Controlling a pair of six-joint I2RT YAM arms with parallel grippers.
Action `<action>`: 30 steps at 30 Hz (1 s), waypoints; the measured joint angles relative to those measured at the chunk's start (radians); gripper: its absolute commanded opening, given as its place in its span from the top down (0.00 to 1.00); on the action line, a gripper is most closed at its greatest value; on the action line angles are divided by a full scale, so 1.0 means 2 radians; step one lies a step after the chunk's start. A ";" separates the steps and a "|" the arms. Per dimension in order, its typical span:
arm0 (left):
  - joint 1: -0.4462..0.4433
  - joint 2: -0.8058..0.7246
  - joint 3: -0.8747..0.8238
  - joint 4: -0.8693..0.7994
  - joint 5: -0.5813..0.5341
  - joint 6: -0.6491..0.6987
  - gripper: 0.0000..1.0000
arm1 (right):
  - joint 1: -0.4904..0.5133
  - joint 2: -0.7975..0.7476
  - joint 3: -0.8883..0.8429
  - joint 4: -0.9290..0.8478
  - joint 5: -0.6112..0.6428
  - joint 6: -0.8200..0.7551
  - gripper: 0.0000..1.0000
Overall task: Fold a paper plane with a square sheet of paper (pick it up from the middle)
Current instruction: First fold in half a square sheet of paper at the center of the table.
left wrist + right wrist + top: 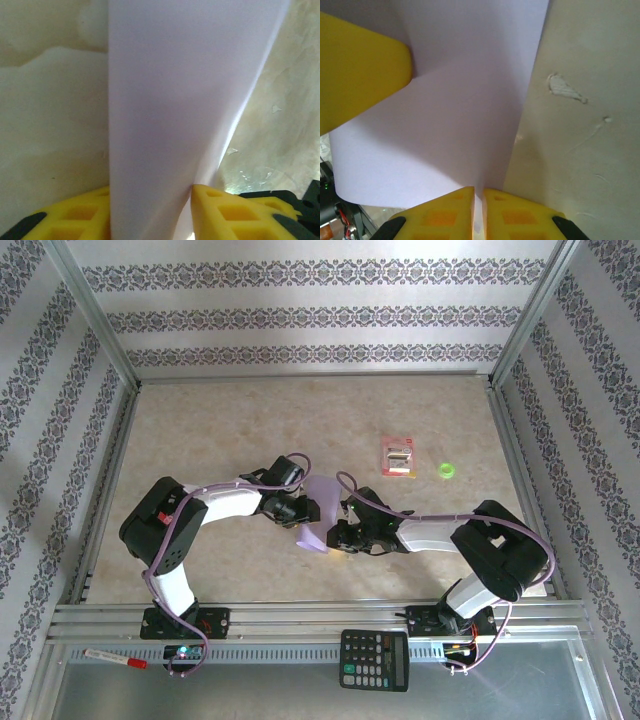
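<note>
Standing curled above the tabletop (300, 420), near its middle, the square sheet of paper (320, 508) hangs between the two arms. The right tool (478, 202) is clamped on it, its tips almost together. The left tool (150, 205) has its yellow fingers (225, 212) apart, with the sheet passing loosely between them. A red-and-white packet (399, 455) and a green ring (446, 471) lie farther right.
</note>
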 measured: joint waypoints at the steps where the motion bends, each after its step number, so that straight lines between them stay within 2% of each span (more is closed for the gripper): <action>1: 0.000 -0.001 0.000 0.000 0.001 0.003 0.50 | 0.000 0.000 0.000 0.000 0.000 0.001 0.86; 6: -0.002 -0.010 0.000 -0.007 -0.001 0.019 0.35 | 0.000 0.002 -0.001 0.001 0.000 0.003 0.87; 13: -0.002 -0.032 -0.005 -0.052 -0.018 0.034 0.31 | 0.000 0.004 -0.001 0.002 0.000 0.007 0.87; 17: -0.005 -0.048 -0.022 -0.066 -0.018 0.035 0.36 | 0.000 0.005 -0.001 0.002 0.000 0.009 0.87; 20: -0.013 -0.048 -0.022 -0.071 -0.019 0.035 0.44 | 0.000 0.006 -0.001 0.002 0.000 0.009 0.87; 24: -0.031 -0.048 -0.022 -0.083 -0.016 0.035 0.59 | -0.003 0.006 0.001 0.000 -0.002 0.009 0.87; 30: -0.035 -0.048 -0.022 -0.088 -0.017 0.036 0.70 | -0.004 0.005 0.005 -0.009 -0.004 0.006 0.85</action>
